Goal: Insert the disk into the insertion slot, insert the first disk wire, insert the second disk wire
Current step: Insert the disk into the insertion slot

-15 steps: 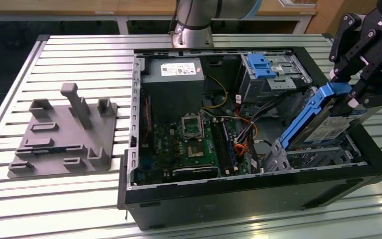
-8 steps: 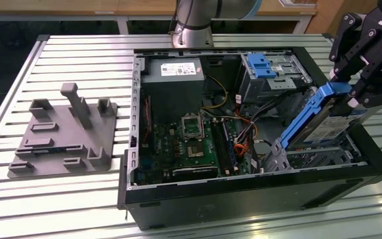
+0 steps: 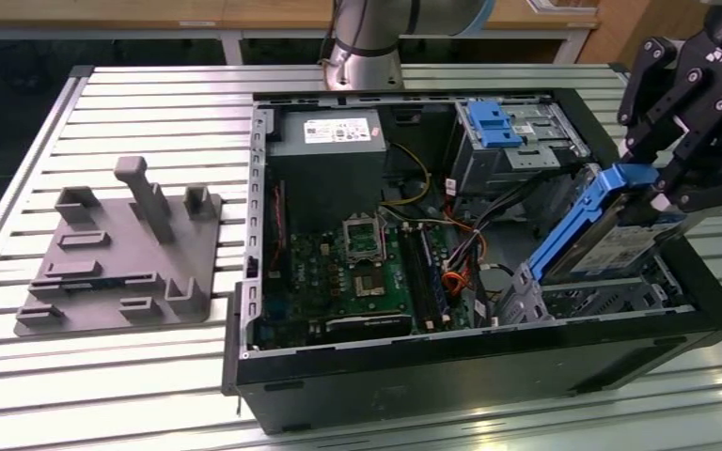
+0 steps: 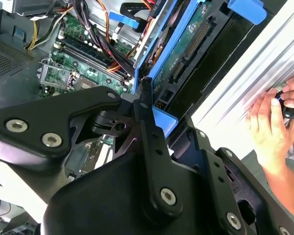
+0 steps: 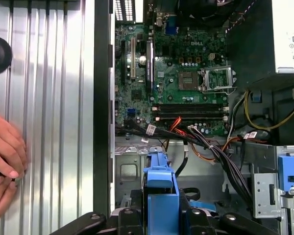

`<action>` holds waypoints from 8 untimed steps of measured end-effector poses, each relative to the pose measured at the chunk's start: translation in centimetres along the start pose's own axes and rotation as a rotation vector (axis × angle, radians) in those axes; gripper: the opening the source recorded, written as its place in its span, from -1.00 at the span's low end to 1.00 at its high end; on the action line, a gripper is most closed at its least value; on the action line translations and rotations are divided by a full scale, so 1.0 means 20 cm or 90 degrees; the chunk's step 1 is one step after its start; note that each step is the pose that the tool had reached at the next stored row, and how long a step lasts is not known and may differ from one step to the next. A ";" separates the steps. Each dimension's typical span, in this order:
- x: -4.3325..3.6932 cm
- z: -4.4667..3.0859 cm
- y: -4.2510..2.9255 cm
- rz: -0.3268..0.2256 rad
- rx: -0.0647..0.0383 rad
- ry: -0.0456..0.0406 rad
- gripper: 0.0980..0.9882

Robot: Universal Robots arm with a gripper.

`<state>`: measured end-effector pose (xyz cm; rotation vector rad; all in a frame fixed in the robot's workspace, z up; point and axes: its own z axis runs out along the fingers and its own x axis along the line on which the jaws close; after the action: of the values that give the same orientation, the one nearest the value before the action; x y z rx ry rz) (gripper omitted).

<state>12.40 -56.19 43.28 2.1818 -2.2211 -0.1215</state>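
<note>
Claw (image 3: 668, 183) clamped on the disk (image 3: 612, 246) by its blue carrier, tilted steeply above the insertion slot (image 3: 587, 301) at the exterior view's right. It looks best levelled and squared to the bay before lowering. Tight quarters: case wall (image 3: 713, 291) just beside, cables (image 3: 462, 249) near the other side.

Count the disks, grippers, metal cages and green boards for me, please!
Disk: 1
Gripper: 1, shut on the disk
Metal cages: 2, the insertion slot and the taller cage
Green board: 1
Total: 5
</note>
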 end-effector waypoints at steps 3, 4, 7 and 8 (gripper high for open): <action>0.001 0.025 -0.004 0.000 0.000 0.0001 -0.40; 0.001 0.033 -0.005 0.000 -0.001 0.0001 -0.40; 0.002 0.058 -0.009 0.000 -0.001 -0.0001 -0.40; 0.003 0.067 -0.010 0.000 -0.001 0.0000 -0.40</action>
<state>12.50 -56.19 41.93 2.1808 -2.2203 -0.1232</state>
